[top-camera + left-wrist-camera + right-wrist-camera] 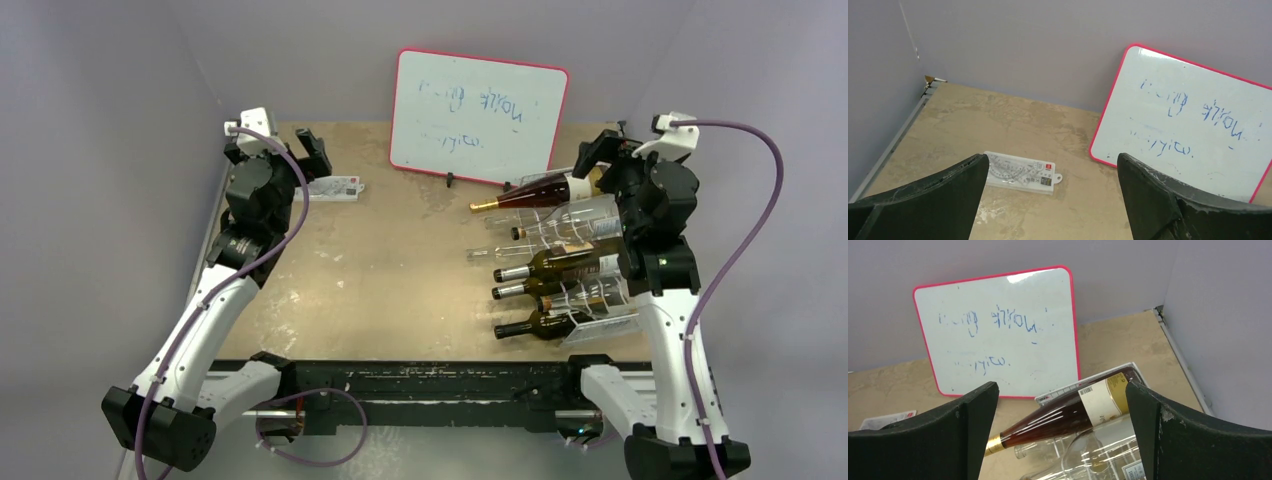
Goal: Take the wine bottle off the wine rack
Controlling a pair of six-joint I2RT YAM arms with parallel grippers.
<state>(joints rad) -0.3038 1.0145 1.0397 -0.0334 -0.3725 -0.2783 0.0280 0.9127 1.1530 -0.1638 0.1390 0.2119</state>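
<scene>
Right claw: fingers spread wide, nothing held, nothing touched. It hangs over the far end of the wine rack.

Directly below the gap, in the wrist view: the wine bottle, amber-brown glass with a cream and gold label. It lies on its side at a slant. The labelled body sits under the right finger. The neck runs toward the left finger and the gold foil tip ends just beside that finger's inner edge. It is the farthest bottle on the rack. A strip of the rack's white wire frame shows just beyond its shoulder.

Nearer than the claw and below it: clear glass bottles in the cradles. The top view also shows dark green bottles there, all necks pointing toward the table's middle.

Beyond the claw: red-framed whiteboard leaning on the back wall, with faint blue writing.

Left claw: also wide open and empty, above the bare table at the far left. Ahead of it and below, toward the left finger, a small white retail pack lies flat. The whiteboard stands beyond the right finger.
</scene>
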